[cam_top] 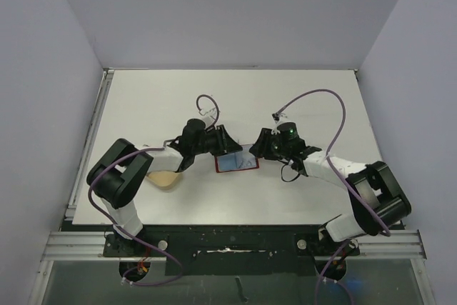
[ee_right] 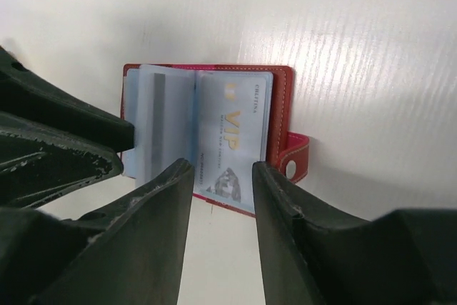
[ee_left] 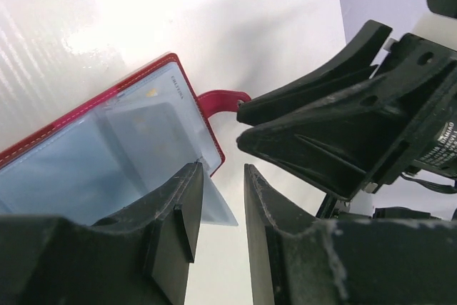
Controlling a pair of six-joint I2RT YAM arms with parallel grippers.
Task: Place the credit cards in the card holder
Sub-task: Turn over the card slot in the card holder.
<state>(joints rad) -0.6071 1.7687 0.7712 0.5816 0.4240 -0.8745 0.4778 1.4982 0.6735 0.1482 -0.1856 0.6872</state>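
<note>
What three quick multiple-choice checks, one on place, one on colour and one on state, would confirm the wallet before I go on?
1. Where does the wallet lie?
A. far left corner
B. between the left gripper and right gripper
C. near right corner

2. What colour is its cover?
A. black
B. green
C. red

3. How does it lie?
A. open, with sleeves showing
B. snapped shut
C. standing on edge

Answers:
1 B, the top view shows it in the middle with a gripper on each side.
2 C, the red border and snap tab show in both wrist views.
3 A, the sleeves lie spread and a VIP card can be read through one.
</note>
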